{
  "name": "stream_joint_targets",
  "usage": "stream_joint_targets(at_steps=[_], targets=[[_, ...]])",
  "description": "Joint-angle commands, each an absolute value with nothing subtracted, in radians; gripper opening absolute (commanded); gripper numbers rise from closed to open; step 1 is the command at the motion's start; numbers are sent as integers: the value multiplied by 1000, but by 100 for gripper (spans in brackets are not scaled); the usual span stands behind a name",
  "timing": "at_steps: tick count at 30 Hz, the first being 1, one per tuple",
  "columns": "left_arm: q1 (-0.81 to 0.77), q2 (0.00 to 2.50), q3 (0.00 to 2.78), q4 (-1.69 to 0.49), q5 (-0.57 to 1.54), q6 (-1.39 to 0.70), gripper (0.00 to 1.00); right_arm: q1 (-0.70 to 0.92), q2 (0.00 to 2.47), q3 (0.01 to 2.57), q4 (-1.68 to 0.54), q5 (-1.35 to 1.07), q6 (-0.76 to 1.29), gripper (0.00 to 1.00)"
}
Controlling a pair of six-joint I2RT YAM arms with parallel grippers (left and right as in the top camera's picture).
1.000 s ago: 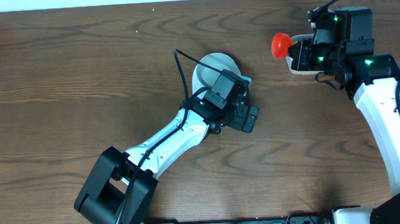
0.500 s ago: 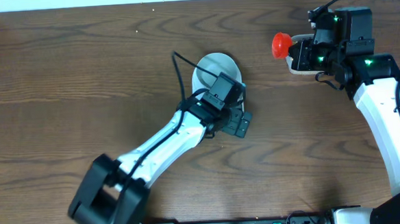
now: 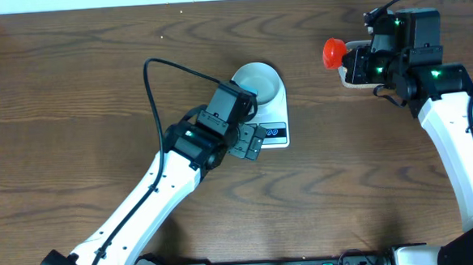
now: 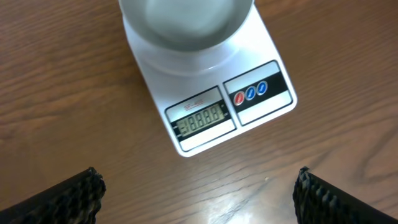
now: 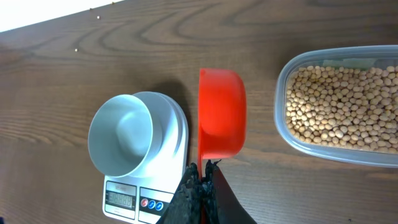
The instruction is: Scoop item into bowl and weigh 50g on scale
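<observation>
Since one second ago the left arm has drawn back toward the near-left side, so the left gripper [image 3: 249, 141] no longer covers the scale [image 3: 274, 113]. Its jaws stand wide apart and hold nothing, just at the front edge of the scale. The bowl [image 3: 258, 81] sits on the platform of the scale, and its inside looks empty. The display [image 4: 200, 118] is lit and shows a row of digits, maybe all eights, so the scale seems only just switched on. The right gripper [image 5: 200, 186] has not moved. It is pressed together on the handle of the red scoop [image 5: 221, 112], which is empty and hangs between the scale and the clear tub [image 5: 283, 118] full of beans [image 5: 342, 99]. The preparation looks finished, but all scooping and weighing is still left.
</observation>
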State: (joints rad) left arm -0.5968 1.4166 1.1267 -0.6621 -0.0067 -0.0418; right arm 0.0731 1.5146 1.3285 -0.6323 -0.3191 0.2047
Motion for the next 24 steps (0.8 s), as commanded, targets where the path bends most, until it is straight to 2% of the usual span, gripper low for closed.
stream_joint_targets(at_steps=[1, 24], targets=[[-564, 1404, 1135, -680, -27, 23, 99, 67, 1517, 1346, -633, -313, 178, 1], [-529, 1404, 1135, -677, -27, 22, 98, 63, 1517, 1346, -639, -312, 178, 1]])
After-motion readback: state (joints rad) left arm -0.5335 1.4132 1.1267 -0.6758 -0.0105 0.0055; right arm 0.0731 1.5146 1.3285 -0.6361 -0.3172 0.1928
